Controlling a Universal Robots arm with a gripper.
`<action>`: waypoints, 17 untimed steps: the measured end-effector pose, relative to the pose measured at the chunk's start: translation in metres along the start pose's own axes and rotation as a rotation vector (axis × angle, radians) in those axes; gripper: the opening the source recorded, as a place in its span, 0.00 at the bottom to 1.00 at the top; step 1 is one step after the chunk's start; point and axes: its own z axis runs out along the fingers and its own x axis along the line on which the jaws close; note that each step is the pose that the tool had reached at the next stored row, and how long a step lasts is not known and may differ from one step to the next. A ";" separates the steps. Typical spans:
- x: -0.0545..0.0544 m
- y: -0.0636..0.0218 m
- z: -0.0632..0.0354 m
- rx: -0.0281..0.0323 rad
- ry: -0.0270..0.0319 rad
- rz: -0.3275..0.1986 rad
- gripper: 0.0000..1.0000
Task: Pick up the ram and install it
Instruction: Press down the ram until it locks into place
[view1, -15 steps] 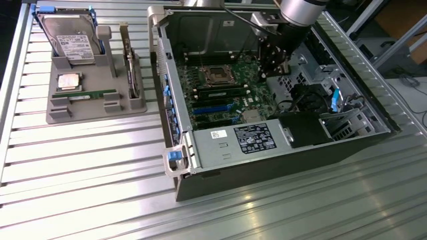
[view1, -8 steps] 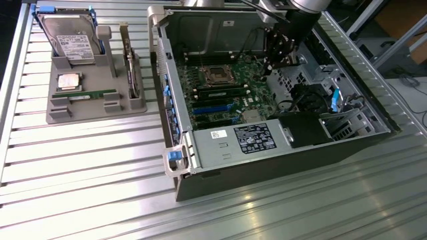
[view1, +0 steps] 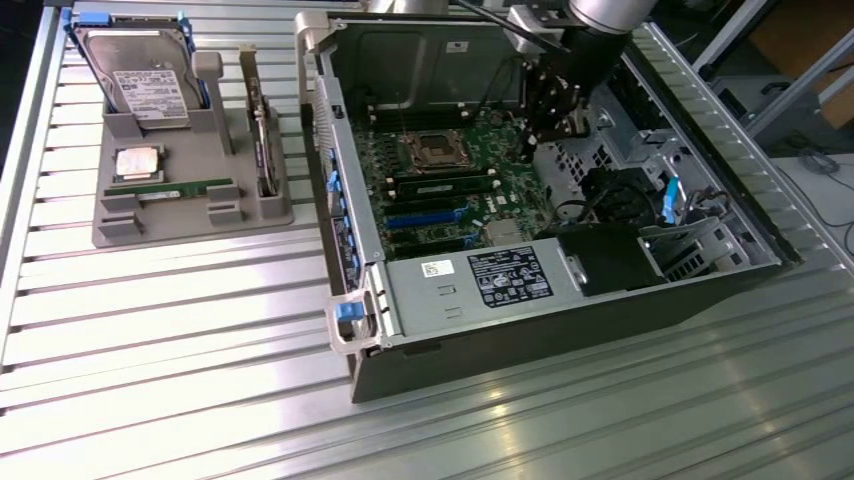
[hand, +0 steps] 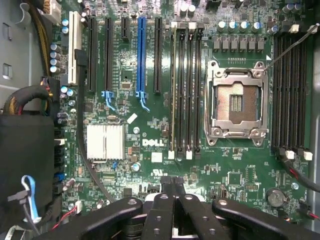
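Clenched on nothing, the pincer (hand: 174, 186) hangs inside the open computer case (view1: 534, 330), its two black fingertips pressed together just above the green motherboard (hand: 150, 150).

In the exterior view the case takes up the middle of the ribbed metal table (view1: 160, 340), with the dark arm (view1: 574, 60) reaching down into its far end. A grey power supply (view1: 494, 280) sits at the near end of the case. To the exterior view's left, apart from the case, stands a grey parts tray (view1: 187, 215) carrying a hard drive (view1: 134, 75), a square silver CPU chip (view1: 139, 161) and an upright card (view1: 263, 140).

From the wrist, the board shows an empty CPU socket (hand: 235, 102), black memory slots (hand: 186, 85) beside it, a blue expansion slot (hand: 141, 55) and a silver heatsink (hand: 105, 142).

The ram (view1: 167, 186) lies flat in the tray, just below the CPU chip, well apart from the pincer and outside the case.
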 end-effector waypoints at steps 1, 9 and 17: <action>0.000 0.0034 0.0050 -0.0001 0.0002 0.000 0.11; -0.001 0.0219 0.0326 0.0000 0.0001 0.000 0.11; -0.001 0.0234 0.0509 -0.0001 0.0003 0.000 0.11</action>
